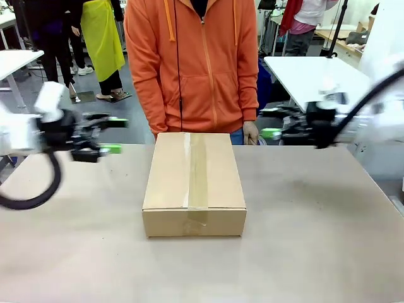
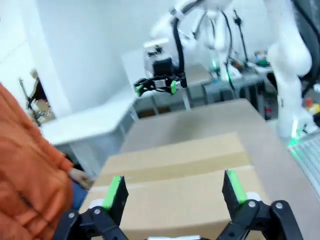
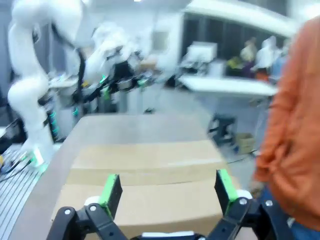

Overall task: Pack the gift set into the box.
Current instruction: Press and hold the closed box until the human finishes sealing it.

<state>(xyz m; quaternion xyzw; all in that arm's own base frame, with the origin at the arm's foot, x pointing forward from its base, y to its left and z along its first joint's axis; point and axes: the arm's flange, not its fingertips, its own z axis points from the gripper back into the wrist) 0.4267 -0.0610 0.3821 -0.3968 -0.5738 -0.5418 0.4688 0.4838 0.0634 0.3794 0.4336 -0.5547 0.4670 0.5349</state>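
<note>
Box (image 1: pixel 194 183), taped shut mid-tabletop (image 1: pixel 315 240): stiff, likely light; grip side walls. Left pincer (image 1: pixel 107 136) and right pincer (image 1: pixel 273 124) wide, empty.

A tan tabletop (image 1: pixel 315 214) is spread across the near part of the front view, evenly and softly lit. Beyond its far edge, a grey floor (image 1: pixel 129 113) is seen. A white table (image 1: pixel 16 62) is placed at the left of the room, and another white table (image 1: pixel 312 72) is set at the right, behind the tabletop's far right corner. A person in an orange hooded top (image 1: pixel 192 63) is stood at the far edge. Further back, a yellow garment (image 1: pixel 101 35) is visible. In the left wrist view, a plain white wall (image 2: pixel 90 50) is shown. In the right wrist view, dark panels (image 3: pixel 225 35) are seen along the back of the room.
</note>
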